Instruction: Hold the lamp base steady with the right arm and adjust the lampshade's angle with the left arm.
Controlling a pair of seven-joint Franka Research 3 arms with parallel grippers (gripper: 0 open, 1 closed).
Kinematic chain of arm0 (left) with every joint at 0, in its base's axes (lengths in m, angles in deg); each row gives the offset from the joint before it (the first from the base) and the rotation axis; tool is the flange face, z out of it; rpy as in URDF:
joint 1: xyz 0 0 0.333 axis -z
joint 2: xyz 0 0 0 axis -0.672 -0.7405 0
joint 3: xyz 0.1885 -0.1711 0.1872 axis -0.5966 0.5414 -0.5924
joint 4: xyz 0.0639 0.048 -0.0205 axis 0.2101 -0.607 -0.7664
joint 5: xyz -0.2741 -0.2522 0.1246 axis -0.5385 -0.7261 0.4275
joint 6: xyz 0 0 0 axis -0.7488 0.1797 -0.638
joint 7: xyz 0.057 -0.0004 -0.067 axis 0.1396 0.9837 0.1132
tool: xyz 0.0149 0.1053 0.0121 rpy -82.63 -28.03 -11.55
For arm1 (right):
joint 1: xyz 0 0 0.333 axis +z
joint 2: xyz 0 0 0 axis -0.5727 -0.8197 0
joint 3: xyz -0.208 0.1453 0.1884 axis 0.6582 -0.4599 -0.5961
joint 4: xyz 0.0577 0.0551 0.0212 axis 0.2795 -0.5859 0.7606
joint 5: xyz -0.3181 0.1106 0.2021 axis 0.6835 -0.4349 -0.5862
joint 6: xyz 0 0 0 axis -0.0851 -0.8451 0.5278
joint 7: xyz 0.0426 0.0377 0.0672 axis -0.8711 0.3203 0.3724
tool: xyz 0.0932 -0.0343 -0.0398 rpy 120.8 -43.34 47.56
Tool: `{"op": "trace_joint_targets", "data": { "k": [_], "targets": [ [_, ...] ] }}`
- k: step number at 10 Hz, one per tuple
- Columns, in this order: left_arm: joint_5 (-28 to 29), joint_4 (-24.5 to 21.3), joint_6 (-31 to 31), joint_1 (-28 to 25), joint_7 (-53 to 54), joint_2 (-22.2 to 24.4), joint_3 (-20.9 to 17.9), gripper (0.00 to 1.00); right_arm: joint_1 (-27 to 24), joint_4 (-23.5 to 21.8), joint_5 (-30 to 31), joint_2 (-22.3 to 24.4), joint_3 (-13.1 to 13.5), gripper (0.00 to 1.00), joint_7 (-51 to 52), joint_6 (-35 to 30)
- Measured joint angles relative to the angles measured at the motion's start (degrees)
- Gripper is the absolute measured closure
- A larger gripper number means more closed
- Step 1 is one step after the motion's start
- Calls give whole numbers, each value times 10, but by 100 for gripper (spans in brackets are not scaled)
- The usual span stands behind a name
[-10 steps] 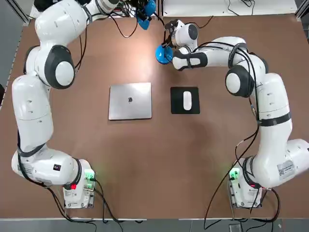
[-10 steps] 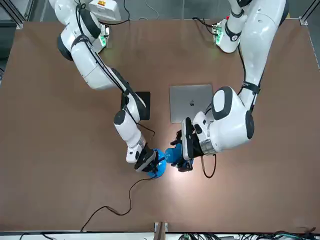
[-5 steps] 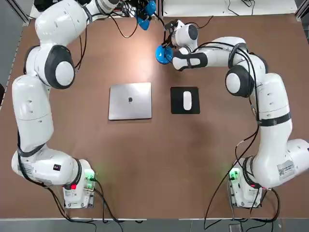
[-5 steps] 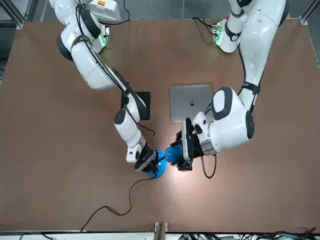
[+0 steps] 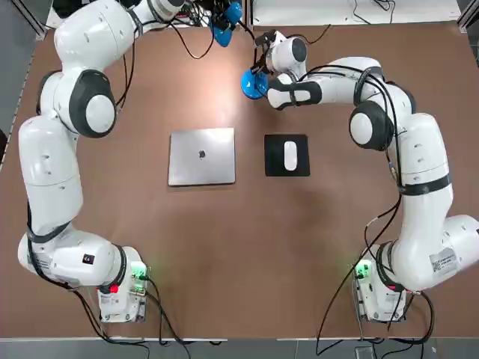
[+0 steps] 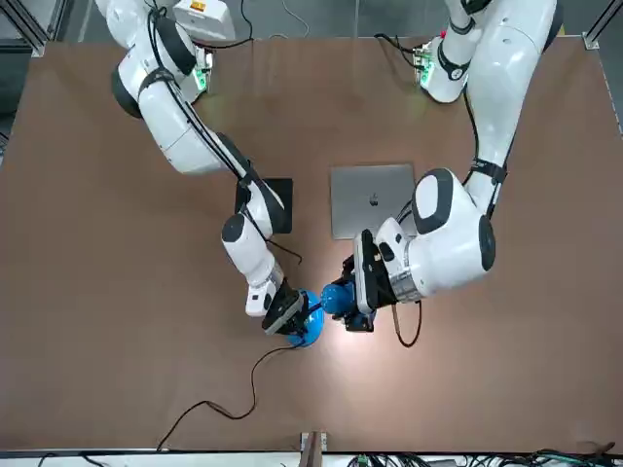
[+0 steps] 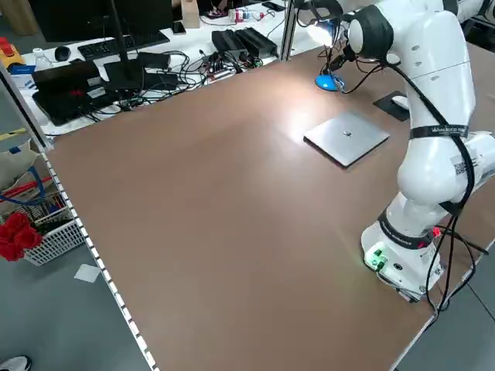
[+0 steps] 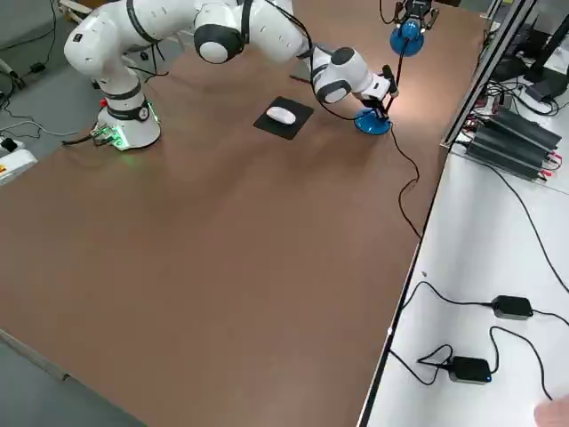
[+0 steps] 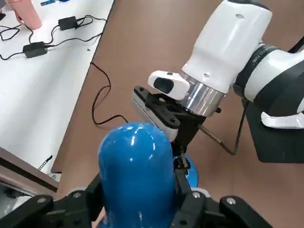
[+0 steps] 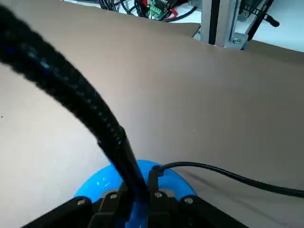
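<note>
Front view: the left gripper [image 6: 343, 297], at lower centre, was clenched on the lampshade [image 6: 336, 296]; the right gripper [image 6: 289, 318] just beside it was clamped at the stem over the lamp base [image 6: 306, 331]. Nothing was seen to shift over the last second, so adjustment was judged barely begun. No containers were seen on the table [image 6: 117, 321].

You are looking at one lamp [image 5: 252, 82], one laptop [image 5: 201, 155], one mouse [image 5: 290, 155], one mousepad [image 5: 274, 143].
</note>
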Motion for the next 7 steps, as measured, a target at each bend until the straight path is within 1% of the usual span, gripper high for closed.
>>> {"op": "trace_joint_targets", "data": {
  "k": [4, 7],
  "targets": [
    [0, 0, 0, 0, -48, 0, 0, 41, 0, -2, 1, 0, 1, 84, 0, 4],
    [0, 0, 1, 1, -104, 0, 0, 42, 0, -2, 1, 0, 1, 84, 0, 5]
  ]
}}
